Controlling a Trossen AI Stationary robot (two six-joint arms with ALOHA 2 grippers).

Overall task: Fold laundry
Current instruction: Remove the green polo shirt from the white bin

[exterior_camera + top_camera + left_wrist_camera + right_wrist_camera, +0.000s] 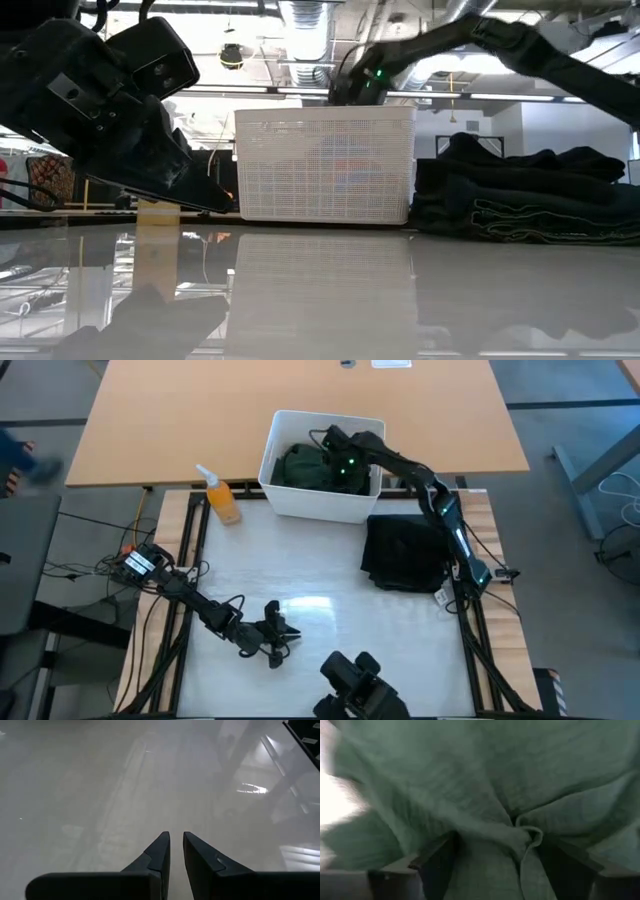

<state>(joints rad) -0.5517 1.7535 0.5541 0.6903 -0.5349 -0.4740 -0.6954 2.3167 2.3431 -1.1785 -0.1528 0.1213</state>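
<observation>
A dark green garment lies crumpled in the white bin at the table's far side. My right gripper reaches down into the bin over it, open. In the right wrist view the green cloth fills the picture, and a raised fold lies between the fingers. A folded black pile of laundry rests flat on the table to the right of the bin. My left gripper hovers low over the left-middle of the table, shut with nothing in it. My right gripper comes at the green garment from above, slanting down into the bin. Its open fingers stand on either side of a raised fold of the cloth. Whether they touch it, I cannot tell.
An orange spray bottle stands left of the bin. A dark camera mount sits at the near edge. The bare white tabletop stretches between the bin and my left gripper. The black pile lies at the right.
</observation>
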